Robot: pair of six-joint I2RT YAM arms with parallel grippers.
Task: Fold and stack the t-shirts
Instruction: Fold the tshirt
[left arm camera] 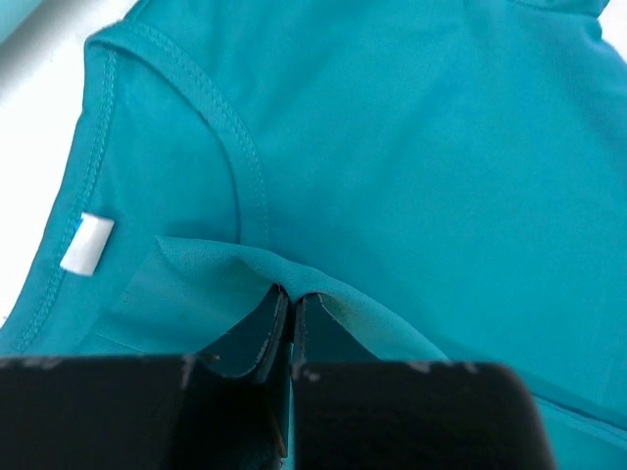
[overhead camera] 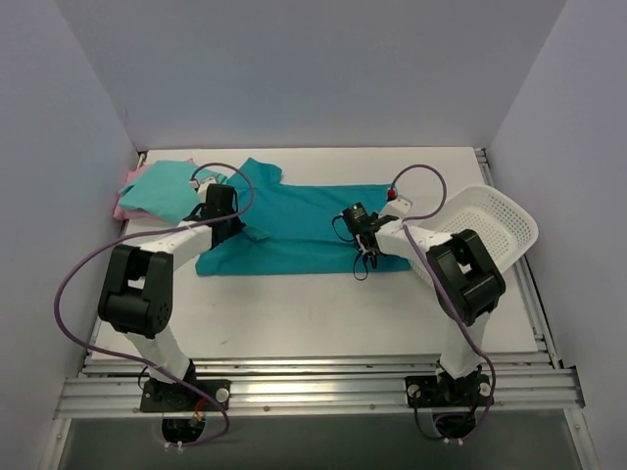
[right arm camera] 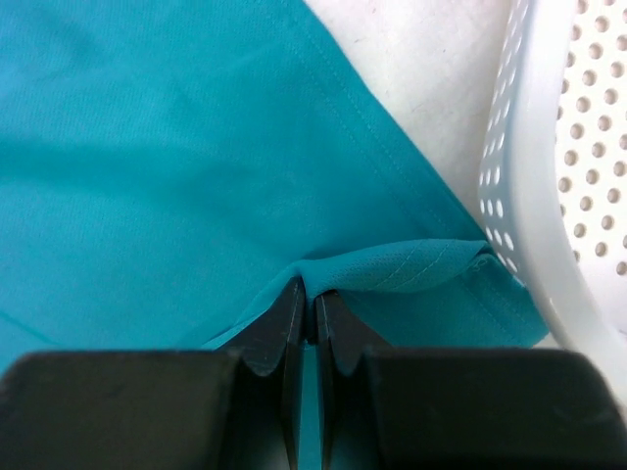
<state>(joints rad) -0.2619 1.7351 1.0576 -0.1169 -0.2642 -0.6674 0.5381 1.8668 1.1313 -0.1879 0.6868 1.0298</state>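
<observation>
The deep teal t-shirt (overhead camera: pixel 294 220) lies spread across the middle of the table, collar to the left. My left gripper (overhead camera: pixel 227 223) is shut on a fold of it near the collar (left arm camera: pixel 291 294), beside a white label (left arm camera: pixel 86 243). My right gripper (overhead camera: pixel 364 245) is shut on a fold at the shirt's hem end (right arm camera: pixel 312 290), right next to the basket. A mint green t-shirt (overhead camera: pixel 165 186) lies at the back left on top of a pale pink t-shirt (overhead camera: pixel 123 204), of which only an edge shows.
A white perforated plastic basket (overhead camera: pixel 495 223) stands tilted at the right edge of the table, close to my right gripper; its rim shows in the right wrist view (right arm camera: pixel 534 196). Grey walls enclose the table on three sides.
</observation>
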